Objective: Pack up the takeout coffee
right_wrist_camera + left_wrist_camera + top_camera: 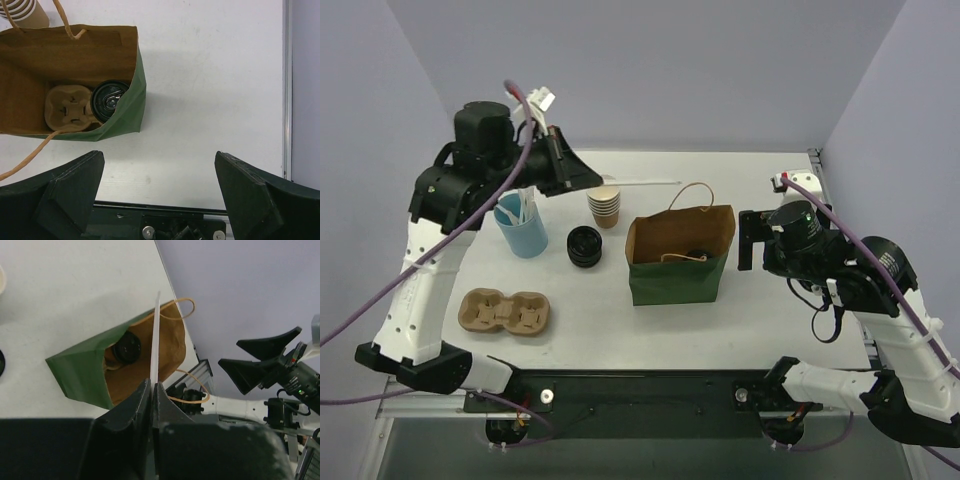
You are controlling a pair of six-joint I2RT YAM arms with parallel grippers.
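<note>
The green paper bag (678,282) stands mid-table, nearer the right edge. Inside it the takeout coffee (109,99) sits lid-up against a pulp carrier (67,107). The right gripper (159,157), just right of the bag, gapes wide and empty. The left gripper (152,386), toward the far edge, is clamped on a thin white stick (156,340).

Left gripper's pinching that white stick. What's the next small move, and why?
Probably ease the left gripper toward the open top of the paper bag. It is shut on the white stick, the lidded coffee already sits inside, and the stick is not yet in.
</note>
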